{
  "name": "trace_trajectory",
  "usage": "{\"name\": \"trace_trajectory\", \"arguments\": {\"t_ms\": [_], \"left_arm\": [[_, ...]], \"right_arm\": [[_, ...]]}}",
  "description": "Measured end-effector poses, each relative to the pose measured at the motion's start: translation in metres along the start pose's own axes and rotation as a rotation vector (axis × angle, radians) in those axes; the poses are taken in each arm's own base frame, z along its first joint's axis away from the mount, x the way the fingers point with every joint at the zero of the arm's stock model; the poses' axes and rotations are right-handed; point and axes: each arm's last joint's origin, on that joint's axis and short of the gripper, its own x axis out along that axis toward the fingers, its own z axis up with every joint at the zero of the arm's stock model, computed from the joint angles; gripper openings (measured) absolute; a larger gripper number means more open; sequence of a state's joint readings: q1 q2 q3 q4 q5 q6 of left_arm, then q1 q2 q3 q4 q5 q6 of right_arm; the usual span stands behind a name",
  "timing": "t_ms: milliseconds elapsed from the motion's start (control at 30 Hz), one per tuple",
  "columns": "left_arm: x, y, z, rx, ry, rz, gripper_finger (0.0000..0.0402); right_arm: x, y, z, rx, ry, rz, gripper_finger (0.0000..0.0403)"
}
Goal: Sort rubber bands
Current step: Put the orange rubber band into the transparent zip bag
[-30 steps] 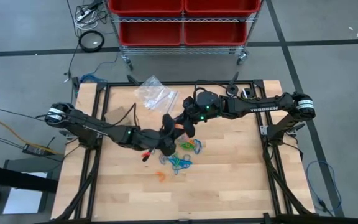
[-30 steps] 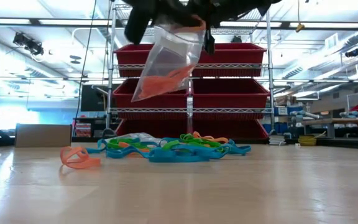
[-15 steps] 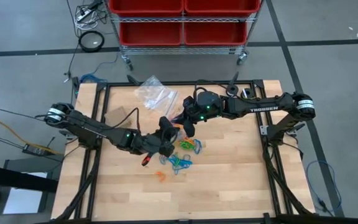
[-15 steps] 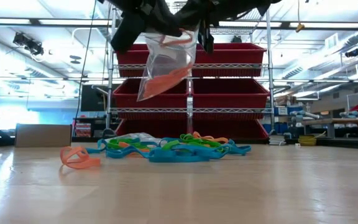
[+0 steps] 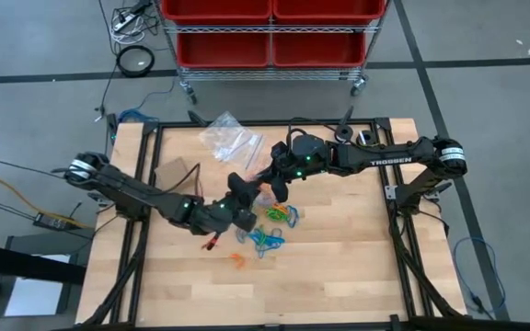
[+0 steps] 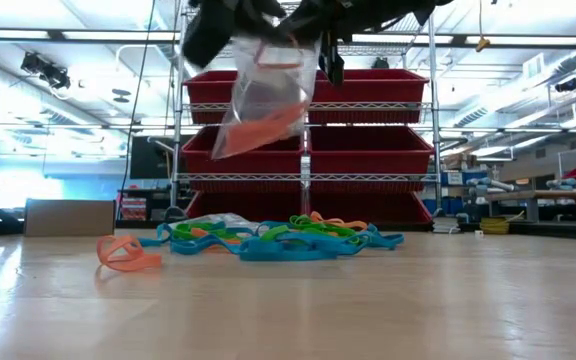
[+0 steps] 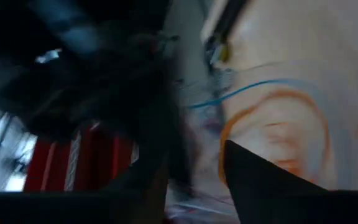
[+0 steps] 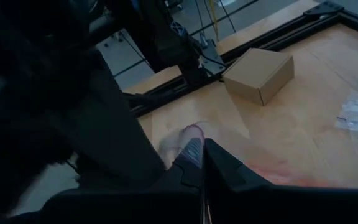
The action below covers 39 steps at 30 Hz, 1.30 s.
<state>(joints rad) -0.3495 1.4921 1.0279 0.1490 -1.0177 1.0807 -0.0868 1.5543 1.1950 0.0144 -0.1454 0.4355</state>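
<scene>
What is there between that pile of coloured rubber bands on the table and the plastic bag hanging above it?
Nothing visible. In the low view the clear bag, already holding orange bands, hangs from the right gripper above the rubber bands on the table, with only open air between them. The left gripper is up beside the bag's mouth, not underneath it.

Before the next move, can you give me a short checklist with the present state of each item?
1. Right hand shut on the clear bag: ok.
2. Bag hangs off the table: ok.
3. Orange bands inside bag: ok.
4. Left hand free of the bag: cannot tell; its fingers look parted.
5. All rubber bands sorted: not ok; mixed pile and a lone orange band lie on the table.
</scene>
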Motion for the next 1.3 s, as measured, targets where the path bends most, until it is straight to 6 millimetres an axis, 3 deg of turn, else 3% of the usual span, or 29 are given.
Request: {"name": "trace_trajectory", "arguments": {"t_ms": [333,467,567,667,800,1067,1300], "left_arm": [[-0.056,0.049,0.014,-0.223,-0.180,0.065,0.0176],[-0.079,0.055,0.013,-0.306,-0.239,0.033,0.0176],[-0.083,0.046,0.008,-0.282,-0.225,-0.038,0.0173],[-0.081,0.033,0.004,-0.241,-0.208,-0.115,0.0171],[-0.068,0.034,0.002,-0.291,-0.166,-0.104,0.0155],[-0.038,0.045,-0.006,-0.327,-0.207,-0.124,0.0060],[-0.004,0.048,-0.020,-0.275,-0.146,-0.108,0.0058]], "right_arm": [[0.000,-0.001,-0.001,-0.008,0.010,-0.004,0.0000],[-0.001,-0.004,0.001,-0.005,0.004,-0.016,0.0000],[-0.001,-0.005,0.002,-0.003,-0.006,-0.028,0.0000],[-0.001,-0.005,0.002,0.006,-0.012,-0.028,0.0000],[-0.001,-0.005,0.003,0.013,-0.017,-0.026,0.0000],[-0.001,-0.004,0.004,0.012,-0.028,-0.024,0.0000],[-0.001,-0.004,0.004,0.010,-0.030,-0.023,0.0000]]}}
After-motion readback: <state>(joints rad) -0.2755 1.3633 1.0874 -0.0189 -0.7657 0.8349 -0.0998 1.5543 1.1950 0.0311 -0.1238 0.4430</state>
